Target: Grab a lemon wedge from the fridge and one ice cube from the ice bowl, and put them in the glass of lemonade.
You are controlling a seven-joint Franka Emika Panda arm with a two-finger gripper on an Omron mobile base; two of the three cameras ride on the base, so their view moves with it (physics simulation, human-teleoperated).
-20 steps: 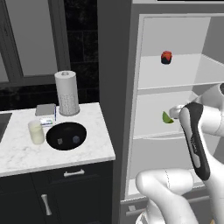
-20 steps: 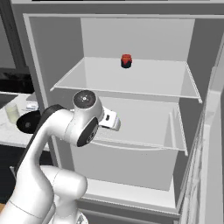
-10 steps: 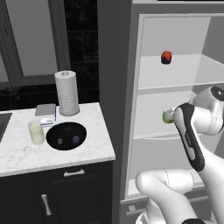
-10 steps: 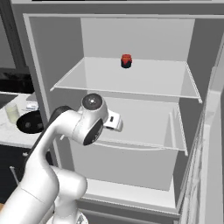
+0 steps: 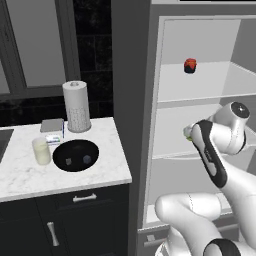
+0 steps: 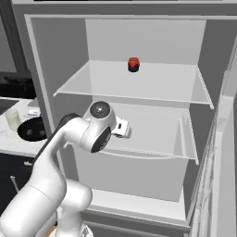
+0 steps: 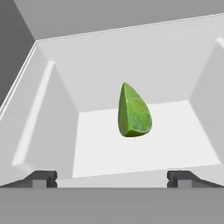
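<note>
The fridge (image 5: 195, 45) (image 6: 143, 39) stands open, its pale shelves showing. On its middle shelf lies the lemon wedge (image 7: 134, 114), yellow-green with its point up; a sliver of the lemon wedge (image 5: 188, 132) peeks out beside my arm. My gripper (image 7: 112, 179) (image 6: 123, 129) is open, reaching in over that shelf with the wedge ahead of it, centred between the fingertips and not touched. On the counter to the left sit the black ice bowl (image 5: 56, 152) (image 6: 23, 127) and the glass of lemonade (image 5: 41, 151) (image 6: 13, 119).
A small red-and-dark round item (image 5: 190, 65) (image 6: 133, 64) sits on the upper shelf. A paper towel roll (image 5: 76, 106) and a flat grey box (image 5: 52, 125) stand behind the bowl. The fridge door (image 6: 222, 152) hangs open at the right.
My arm has pushed further into the fridge along the middle shelf, towards the wedge. The gripper has stayed open.
</note>
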